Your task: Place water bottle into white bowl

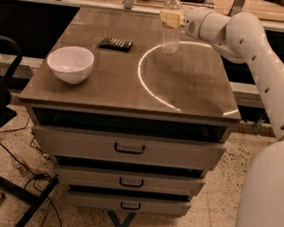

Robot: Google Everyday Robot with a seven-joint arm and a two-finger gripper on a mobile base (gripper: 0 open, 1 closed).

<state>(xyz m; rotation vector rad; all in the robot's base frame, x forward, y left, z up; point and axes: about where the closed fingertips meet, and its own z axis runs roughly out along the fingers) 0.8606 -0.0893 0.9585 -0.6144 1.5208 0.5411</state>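
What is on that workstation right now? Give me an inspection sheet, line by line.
Surface: brown cabinet top, three drawers below, bright light arc across it.
Job's things: clear ribbed plastic water bottle upright at back; round glossy white bowl front left, empty, well apart.
Clutter: flat dark rectangular object between them, nearer the back.
Gripper: gripper shut on the bottle's upper part; white arm enters from image right.
Cables: dark cables on floor, left.
Surroundings: black frame left; blue tape cross on floor.
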